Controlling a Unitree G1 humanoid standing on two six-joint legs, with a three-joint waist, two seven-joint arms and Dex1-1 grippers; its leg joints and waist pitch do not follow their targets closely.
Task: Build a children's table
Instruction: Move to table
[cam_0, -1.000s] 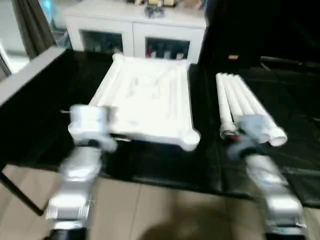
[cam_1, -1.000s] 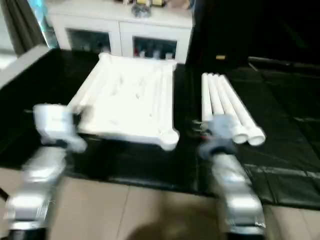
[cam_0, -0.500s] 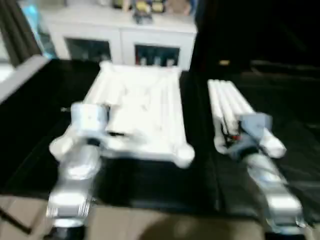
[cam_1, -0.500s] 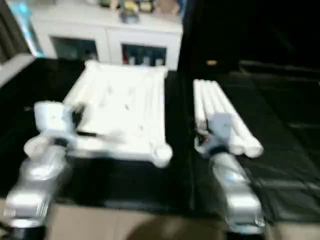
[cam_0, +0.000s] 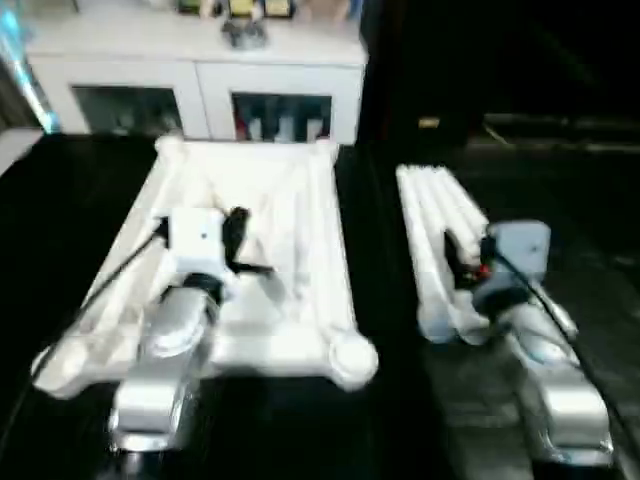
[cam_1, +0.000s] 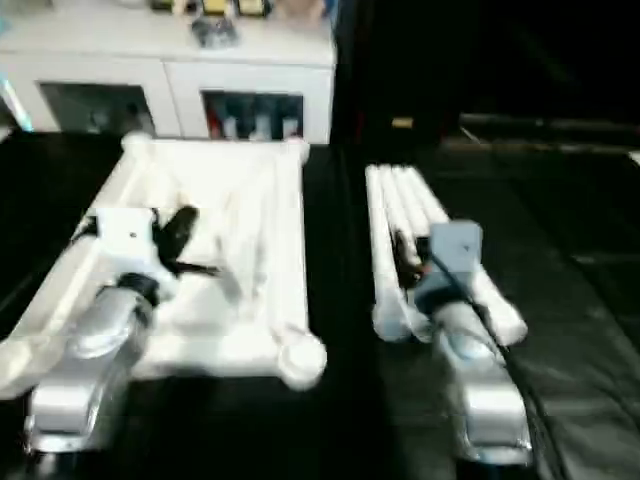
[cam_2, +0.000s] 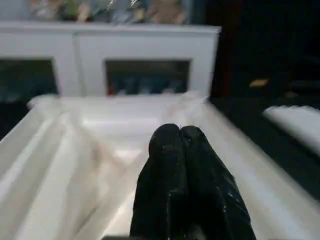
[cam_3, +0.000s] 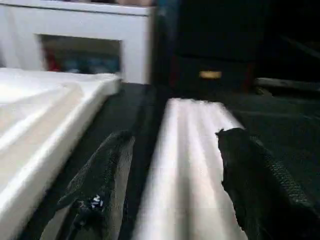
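Note:
The white tabletop (cam_0: 290, 200) lies ribbed side up on the black surface, a round socket (cam_0: 350, 355) at its near right corner. My left gripper (cam_0: 237, 228) hovers over the tabletop's middle with its black fingers (cam_2: 165, 150) pressed together, shut on nothing. To the right, several white tube legs (cam_0: 430, 200) lie side by side in a bundle. My right gripper (cam_3: 176, 136) is open above their near half, one finger (cam_3: 107, 170) on each side of the bundle (cam_3: 190, 150). I cannot tell whether the fingers touch the legs.
A white cabinet with glass doors (cam_0: 200, 70) stands right behind the tabletop, small items on top. Black sheeting (cam_0: 560, 200) covers the surface to the right of the legs. A narrow dark strip (cam_0: 375, 230) separates the tabletop from the legs.
The camera has moved closer. My left arm has reached forward from the tabletop's near edge to over its middle. My right arm has advanced along the legs.

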